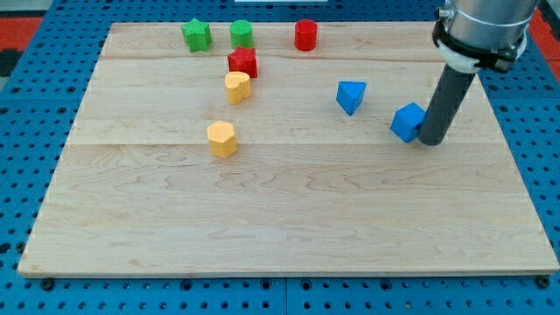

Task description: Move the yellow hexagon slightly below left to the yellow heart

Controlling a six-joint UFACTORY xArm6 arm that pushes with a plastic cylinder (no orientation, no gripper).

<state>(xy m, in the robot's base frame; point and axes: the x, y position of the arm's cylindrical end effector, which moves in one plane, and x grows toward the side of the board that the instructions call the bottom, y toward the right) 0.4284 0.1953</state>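
The yellow hexagon [222, 138] lies on the wooden board [289, 219], left of the middle. The yellow heart [237, 87] lies above it and a little to the right, touching the red star [243, 62] just above. My tip [432, 140] is far to the view's right, touching the right side of a blue cube [407, 122]. It is well away from both yellow blocks.
A green star [197, 35], a green cylinder [241, 34] and a red cylinder [304, 35] stand along the board's top edge. A blue triangular block [350, 95] lies left of the blue cube. A blue pegboard surrounds the board.
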